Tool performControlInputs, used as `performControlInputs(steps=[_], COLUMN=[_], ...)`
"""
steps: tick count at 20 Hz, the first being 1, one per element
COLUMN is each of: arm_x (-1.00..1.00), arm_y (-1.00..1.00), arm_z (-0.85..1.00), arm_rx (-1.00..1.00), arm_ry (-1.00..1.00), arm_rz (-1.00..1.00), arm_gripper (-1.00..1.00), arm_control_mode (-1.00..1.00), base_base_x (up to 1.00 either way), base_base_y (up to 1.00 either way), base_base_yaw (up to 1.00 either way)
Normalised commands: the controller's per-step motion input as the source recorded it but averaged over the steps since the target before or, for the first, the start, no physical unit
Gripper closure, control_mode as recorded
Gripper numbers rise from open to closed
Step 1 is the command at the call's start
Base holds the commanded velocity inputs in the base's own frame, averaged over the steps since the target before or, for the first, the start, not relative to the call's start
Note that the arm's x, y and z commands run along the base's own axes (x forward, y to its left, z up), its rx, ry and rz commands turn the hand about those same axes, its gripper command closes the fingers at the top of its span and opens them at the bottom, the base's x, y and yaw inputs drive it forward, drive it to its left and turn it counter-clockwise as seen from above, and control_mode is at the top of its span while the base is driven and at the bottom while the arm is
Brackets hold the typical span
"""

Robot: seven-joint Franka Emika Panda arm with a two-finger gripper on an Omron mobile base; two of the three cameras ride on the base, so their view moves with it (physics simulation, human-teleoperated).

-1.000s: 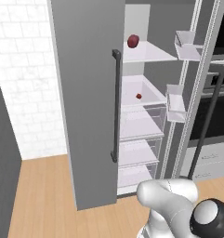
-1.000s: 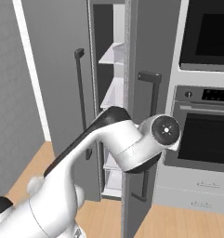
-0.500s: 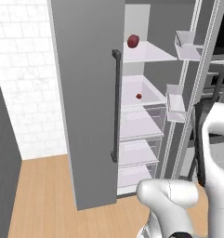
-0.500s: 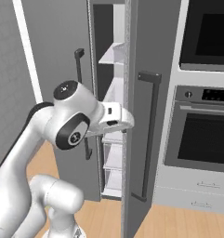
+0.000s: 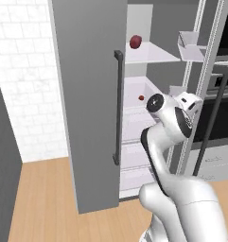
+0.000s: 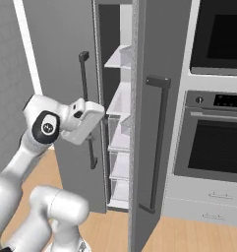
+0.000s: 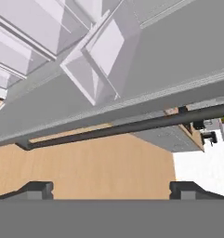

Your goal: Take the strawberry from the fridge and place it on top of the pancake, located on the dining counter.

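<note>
My gripper [image 7: 111, 188] is spread wide with nothing between the tips; hand view looks along the edge of the right fridge door [image 6: 157, 123], its dark bar handle [image 7: 132, 128] crossing the frame from 8 to 3 o'clock, and a clear door bin [image 7: 97, 60] above it at 12.

Progress, as I judge it: early. Right fridge door stands open, so access is done. Pick, carry and place on the pancake are all left. Neither pancake nor dining counter visible from here.

In the left base view my wrist sits at the fridge opening, level with the middle shelf [image 5: 134, 97]. Strawberry [image 5: 141, 98] lies on that shelf, at about 9 o'clock from the wrist, near but apart, deeper in.

It looks like a tiny bright-red dot, untouched. Farther up at 12 o'clock, a larger dark red round fruit [image 5: 135, 41] on the top shelf; not my target.
</note>
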Motion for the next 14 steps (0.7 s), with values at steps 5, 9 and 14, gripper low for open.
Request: performControlInputs(steps=[5, 9, 14], arm_x=[1.00, 0.91, 0.62], arm_y=[0.00, 0.00, -0.23], arm_z=[-0.28, -0.09, -0.12], arm_rx=[-0.17, -0.04, 0.00], arm_ry=[0.05, 0.07, 0.03], arm_rz=[0.03, 0.01, 0.00], arm_gripper=[-1.00, -1.00, -1.00], arm_control_mode=[-1.00, -1.00, -1.00], base_base_x=[0.00, 0.00, 0.00], base_base_y=[0.00, 0.00, 0.00], base_base_yaw=[0.00, 0.00, 0.00])
